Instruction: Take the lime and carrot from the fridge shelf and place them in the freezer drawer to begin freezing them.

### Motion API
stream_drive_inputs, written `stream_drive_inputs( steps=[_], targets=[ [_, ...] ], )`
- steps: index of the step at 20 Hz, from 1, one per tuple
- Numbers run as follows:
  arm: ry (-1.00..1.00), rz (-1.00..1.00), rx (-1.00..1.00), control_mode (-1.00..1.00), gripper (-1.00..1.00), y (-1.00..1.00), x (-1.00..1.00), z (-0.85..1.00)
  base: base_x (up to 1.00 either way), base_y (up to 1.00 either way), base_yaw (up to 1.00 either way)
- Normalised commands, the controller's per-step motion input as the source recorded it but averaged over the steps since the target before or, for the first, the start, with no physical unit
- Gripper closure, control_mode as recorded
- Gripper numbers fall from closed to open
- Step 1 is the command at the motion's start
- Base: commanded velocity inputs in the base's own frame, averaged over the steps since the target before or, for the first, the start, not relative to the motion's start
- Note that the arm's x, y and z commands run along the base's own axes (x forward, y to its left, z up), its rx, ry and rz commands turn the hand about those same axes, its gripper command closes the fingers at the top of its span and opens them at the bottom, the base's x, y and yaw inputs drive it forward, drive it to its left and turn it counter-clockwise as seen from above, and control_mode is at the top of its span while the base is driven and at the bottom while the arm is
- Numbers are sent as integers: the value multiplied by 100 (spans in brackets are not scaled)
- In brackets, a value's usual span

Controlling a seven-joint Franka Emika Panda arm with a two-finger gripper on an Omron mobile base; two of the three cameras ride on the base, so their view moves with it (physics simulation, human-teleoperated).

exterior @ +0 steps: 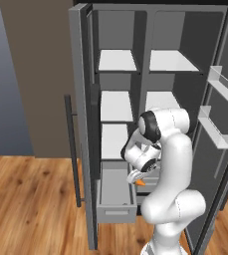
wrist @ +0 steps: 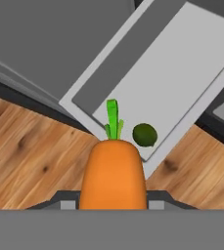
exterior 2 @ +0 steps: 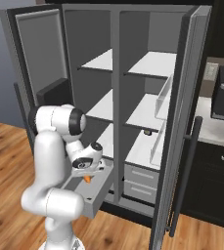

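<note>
One carrot (wrist: 112, 173) clamped in closed gripper (wrist: 112, 197) above open freezer drawer (wrist: 182, 78); lime (wrist: 145, 135) lies inside drawer.

The grey fridge (exterior 2: 114, 58) stands with both doors open. Low on its left side the freezer drawer (exterior 2: 96, 193) is pulled out. Just above the drawer's near-right part, the gripper (exterior 2: 87, 175) is clamped on the orange carrot (exterior 2: 87, 179).

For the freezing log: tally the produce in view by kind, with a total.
Carrot, held in the gripper over the open freezer drawer: 1
Lime, lying in that drawer: 1
Total: 2
</note>
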Motion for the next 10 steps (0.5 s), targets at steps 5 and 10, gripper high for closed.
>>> stream_drive_inputs(
  steps=[5, 10],
  targets=[
    [0, 2, 0, -100, 100, 2, 1, -27, 0, 0, 0],
    [0, 3, 1, -100, 100, 0, 3, -10, 0, 0, 0]
  ],
)
